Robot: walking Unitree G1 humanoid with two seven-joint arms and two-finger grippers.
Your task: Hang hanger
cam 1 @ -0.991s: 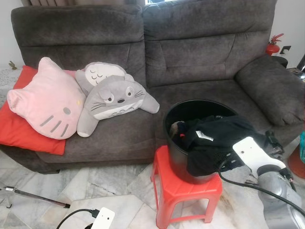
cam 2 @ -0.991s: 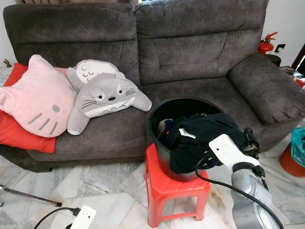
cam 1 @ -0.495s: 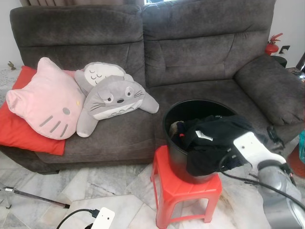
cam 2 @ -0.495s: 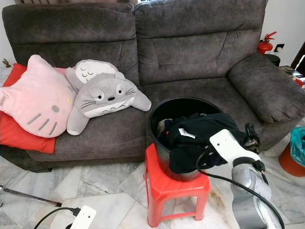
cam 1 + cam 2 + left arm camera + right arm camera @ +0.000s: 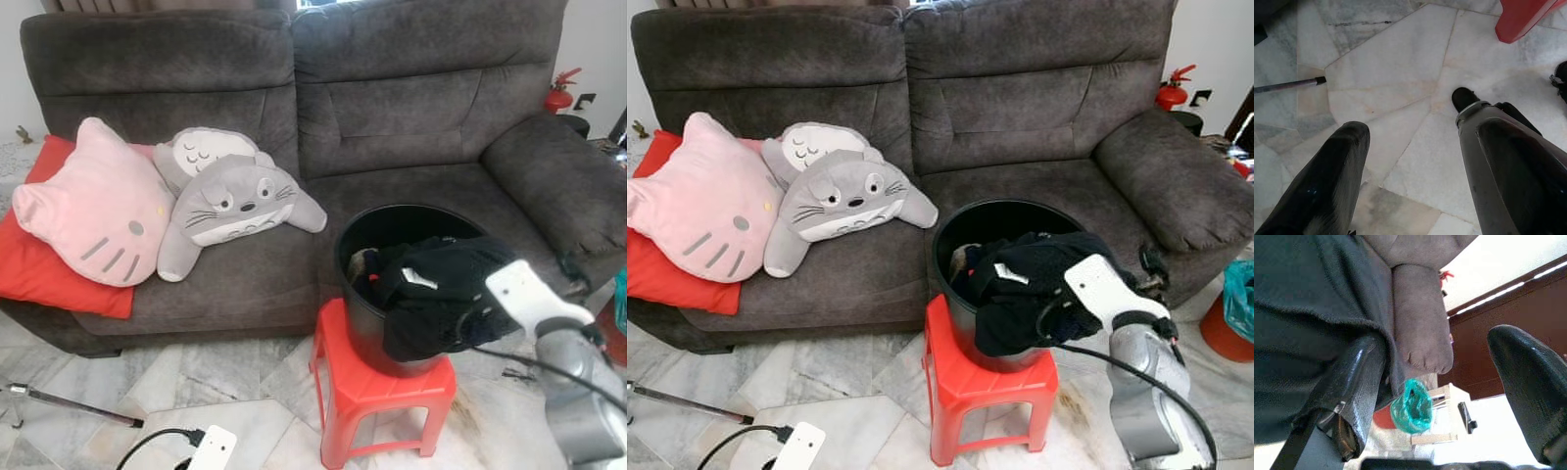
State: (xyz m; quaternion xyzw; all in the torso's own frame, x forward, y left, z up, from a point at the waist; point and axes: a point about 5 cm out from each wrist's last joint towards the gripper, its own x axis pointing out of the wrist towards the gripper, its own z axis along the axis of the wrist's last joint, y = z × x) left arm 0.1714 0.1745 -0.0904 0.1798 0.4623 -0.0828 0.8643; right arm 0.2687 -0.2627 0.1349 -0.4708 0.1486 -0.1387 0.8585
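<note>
Right tool (image 5: 1440, 396) spread open beside black bin (image 5: 965, 230) of dark clothes (image 5: 1038, 279).
Left tool (image 5: 1410, 166) open too, low over marble floor (image 5: 1391, 63), near red stool (image 5: 985, 392) under bin.

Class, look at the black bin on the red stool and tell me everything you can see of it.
The black bin is a round, smooth-walled tub, plastic by its look, standing upright on the red stool in front of the grey sofa. Its mouth is open and stuffed with dark clothes, which spill over the rim on the side towards the robot's right arm. A pale item shows inside near the left rim. The right gripper sits just beside the bin, near the sofa's front.
</note>
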